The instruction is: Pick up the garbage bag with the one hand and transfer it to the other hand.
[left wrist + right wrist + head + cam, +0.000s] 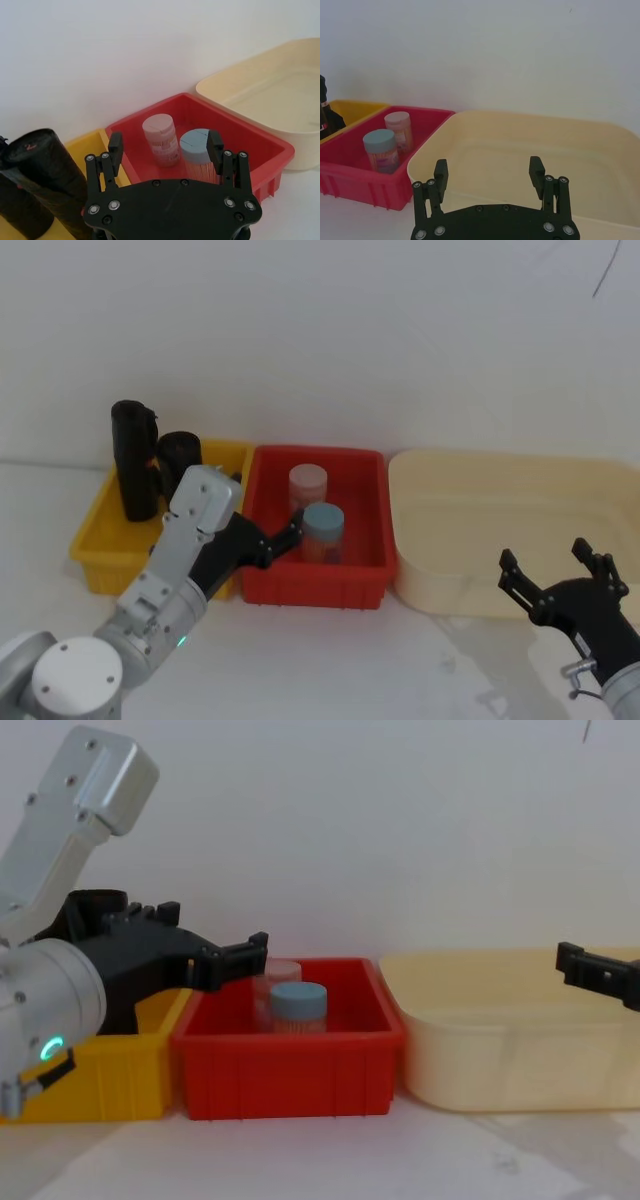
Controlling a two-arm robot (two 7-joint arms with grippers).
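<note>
- Left wrist view puts us right behind the left gripper (165,145), which has long black fingers on a silver-grey wrist with a green-teal light. The fingers are spread wide with nothing between them, which we read as readiness for a grasp not yet made.
- We see it hovering over the front of the bins, fingertips above the red one's near left corner. The rolls lie off to its left, so we judge it must swing that way.
- The garbage bag (47,172), a smooth black cylindrical roll of plastic with a small red mark on its end, leans in the yellow plastic bin (91,142). It sits just beside a second black roll (133,465) that stands taller, and we take the smoother, nearer one as the target.
- The right gripper (545,558), also black-fingered, hangs wide apart and empty in front of the cream plastic tub (450,590). It is well apart from the left arm, likely placed to receive.
- The red plastic bin (272,150) holds a pink-lidded jar (159,135) and a blue-lidded jar (196,145), upright and side by side.
- We see nothing lying in the tub.
</note>
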